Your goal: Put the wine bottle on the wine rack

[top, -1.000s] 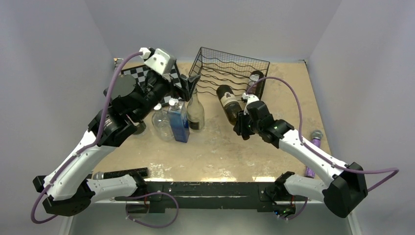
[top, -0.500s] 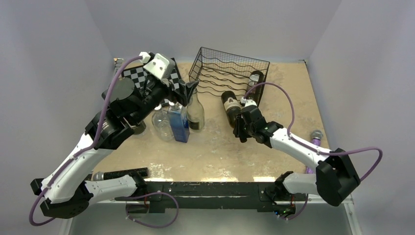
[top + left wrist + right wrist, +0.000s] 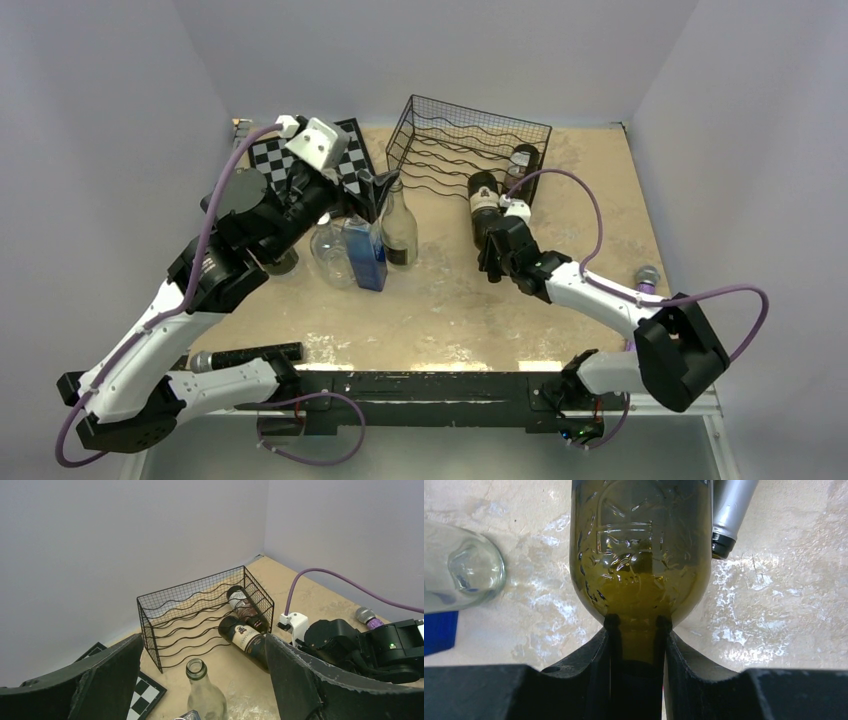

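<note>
The right tool point(image 3: 636, 630) is clamping the wine bottle point(image 3: 486, 205) by its neck, base facing the wine rack point(image 3: 478, 111), probably needing a push inward; the left tool point(image 3: 204, 650) is gaping.

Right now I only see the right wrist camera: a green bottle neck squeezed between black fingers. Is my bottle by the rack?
Observer: Yes. From the top, the wine bottle's base is right at the wine rack's front edge. Most of the bottle is outside the rack.
Operator: Is that silver thing beside it another bottle?
Observer: Yes, it looks like the neck of a dark bottle lying in the rack's right end.
Operator: What's my other arm doing?
Observer: The left gripper hangs open above a clear glass bottle, holding nothing.
</note>
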